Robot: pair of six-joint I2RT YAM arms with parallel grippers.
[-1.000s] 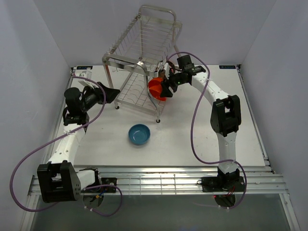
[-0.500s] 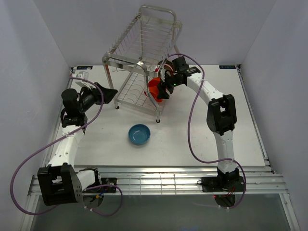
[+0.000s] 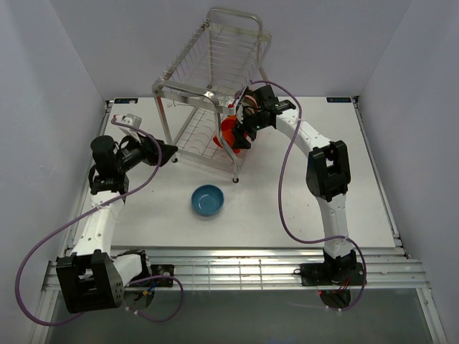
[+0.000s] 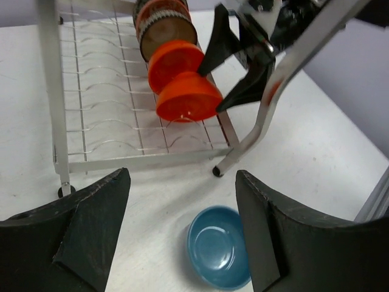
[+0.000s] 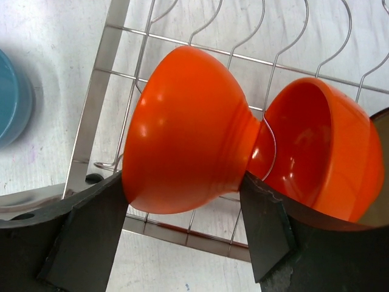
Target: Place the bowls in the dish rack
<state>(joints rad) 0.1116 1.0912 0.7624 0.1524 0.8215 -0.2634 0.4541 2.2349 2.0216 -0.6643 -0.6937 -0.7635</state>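
Observation:
The dish rack [image 3: 188, 77] stands at the back centre. My right gripper [image 5: 182, 207] is opening around an orange bowl [image 5: 182, 131]; one finger is at its rim, the other at its foot. The bowl stands on edge in the rack's lower tier [image 5: 100, 67], against a second orange bowl [image 5: 316, 155]. In the left wrist view both orange bowls [image 4: 188, 100] stand in front of a dark brown banded bowl [image 4: 164, 24]. The blue bowl [image 3: 208, 199] sits upright on the table. My left gripper [image 4: 182, 225] hangs open above the table, left of the rack, with the blue bowl [image 4: 222, 246] showing between its fingers.
The rack's front right leg [image 4: 243, 146] stands on the table between the blue bowl and the racked bowls. White walls close in the table on the left, right and back. The upper basket [image 3: 215, 43] holds nothing that I can see.
My right gripper has moved only slightly left with the orange bowl, in the rack's lower tier next to the other orange bowl. My left arm has drawn back slightly toward the near left.

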